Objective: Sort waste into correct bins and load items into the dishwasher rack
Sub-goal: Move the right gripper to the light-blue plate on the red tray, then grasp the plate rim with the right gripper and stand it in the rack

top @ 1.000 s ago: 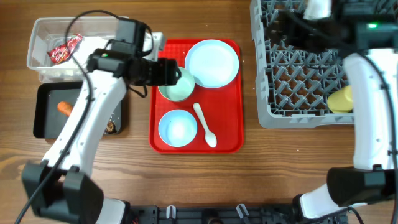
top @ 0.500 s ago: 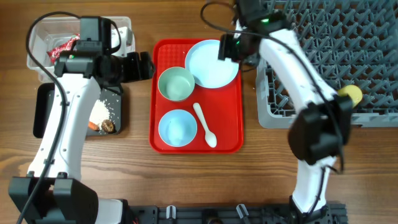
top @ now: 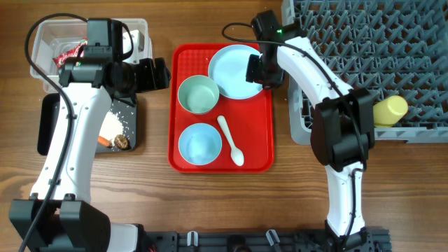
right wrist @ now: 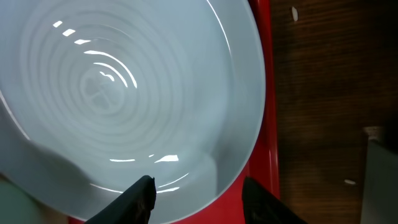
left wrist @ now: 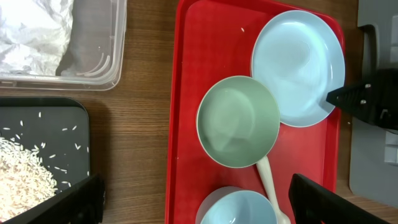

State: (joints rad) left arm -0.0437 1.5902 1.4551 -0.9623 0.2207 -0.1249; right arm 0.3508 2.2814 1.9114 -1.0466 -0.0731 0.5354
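Working on the round light-blue plate (top: 238, 70), lying flat in the far right corner of the flat red plastic serving tray (top: 255, 136). Straddling its right-hand rim with the right gripper (top: 260, 70), setting one of the black fingers (right wrist: 140, 199) over the plate's inner slope and the other just outside the rim, above the tray's raised edge (clearest in the right wrist view). Showing the two fingers apart with the rim between them, but not showing whether the pads are pressing on it, so impossible to tell whether the plate is gripped.

Judging the coming move as a closing of the fingers on the plate's right-hand rim, with the large square grey plastic dishwasher rack (top: 420, 42) standing just beside the tray on that side and already holding the small yellow cup (top: 388, 110) near its front edge. Needing to keep clear of the tray's lip and the rack's near wall, both close to the outer finger. Finding little room on the plate's left, with the pale-green small bowl (top: 199, 94) touching it or just beside it (cannot tell which).

Holding the left gripper (top: 159, 73) apart from all this, hovering over bare wood between the clear rectangular plastic tub (top: 42, 42) and the tray, fingers spread wide and empty. Lying farther from the plate than the right gripper and nearer the green bowl.
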